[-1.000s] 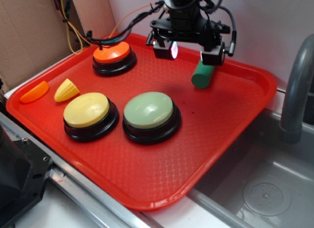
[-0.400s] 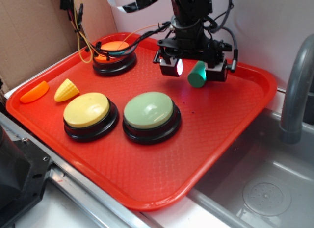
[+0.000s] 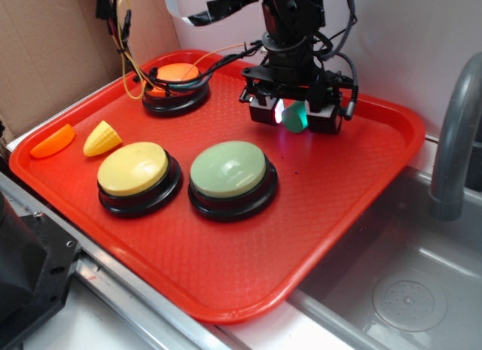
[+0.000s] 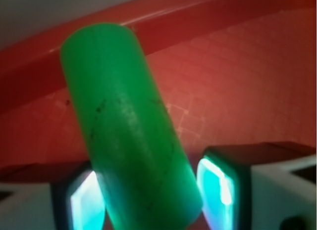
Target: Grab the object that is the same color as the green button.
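The object, a dark green cylinder (image 3: 294, 119), lies on the red tray (image 3: 248, 275) at the back right. In the wrist view this cylinder (image 4: 129, 126) runs slantwise between my two lit pads (image 4: 218, 188). My gripper (image 3: 293, 123) is down over it with one finger on each side, and only the cylinder's near round end shows between them. In the wrist view the gripper (image 4: 151, 203) is closed on the cylinder: the left pad is at the cylinder's side and so is the right pad. The pale green button (image 3: 228, 169) sits at the tray's middle, in front and to the left of the gripper.
A yellow button (image 3: 134, 168) stands left of the green one, and an orange button (image 3: 176, 75) with cables sits at the back. A yellow corn piece (image 3: 102, 138) and an orange slice (image 3: 53, 141) lie at the tray's left edge. A sink and grey faucet (image 3: 456, 139) are to the right.
My gripper has come down from above the cylinder and now straddles it. The cylinder's visible end sits a little further left than before, mostly hidden by the fingers.
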Controlling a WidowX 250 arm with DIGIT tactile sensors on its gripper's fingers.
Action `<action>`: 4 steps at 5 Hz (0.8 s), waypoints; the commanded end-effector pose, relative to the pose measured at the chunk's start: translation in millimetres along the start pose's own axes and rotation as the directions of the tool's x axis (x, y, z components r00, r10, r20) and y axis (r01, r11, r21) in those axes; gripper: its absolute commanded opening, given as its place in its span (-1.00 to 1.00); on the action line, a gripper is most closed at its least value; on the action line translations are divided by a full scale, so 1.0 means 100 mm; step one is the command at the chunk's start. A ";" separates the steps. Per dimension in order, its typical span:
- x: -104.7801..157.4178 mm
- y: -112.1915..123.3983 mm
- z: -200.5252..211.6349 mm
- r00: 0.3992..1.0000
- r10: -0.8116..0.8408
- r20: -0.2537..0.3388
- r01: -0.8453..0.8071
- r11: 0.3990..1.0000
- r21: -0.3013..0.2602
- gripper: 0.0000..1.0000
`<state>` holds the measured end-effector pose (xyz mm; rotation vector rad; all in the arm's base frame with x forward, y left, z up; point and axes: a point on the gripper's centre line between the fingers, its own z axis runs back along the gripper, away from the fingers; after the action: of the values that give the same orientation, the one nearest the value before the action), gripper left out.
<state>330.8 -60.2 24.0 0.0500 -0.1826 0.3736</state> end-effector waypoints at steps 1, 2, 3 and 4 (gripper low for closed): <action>0.34 0.44 0.70 0.991 -0.131 -0.007 0.130 0.990 -0.062 -1.00; 0.32 0.68 0.89 0.987 -0.160 -0.029 0.159 0.986 -0.052 -1.00; 0.05 1.07 1.18 0.989 -0.130 -0.075 0.126 0.990 -0.061 -1.00; -0.11 1.28 1.25 0.993 -0.097 -0.071 0.093 0.994 -0.056 -1.00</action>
<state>246.4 38.4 131.3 -0.0089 -0.0556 0.2781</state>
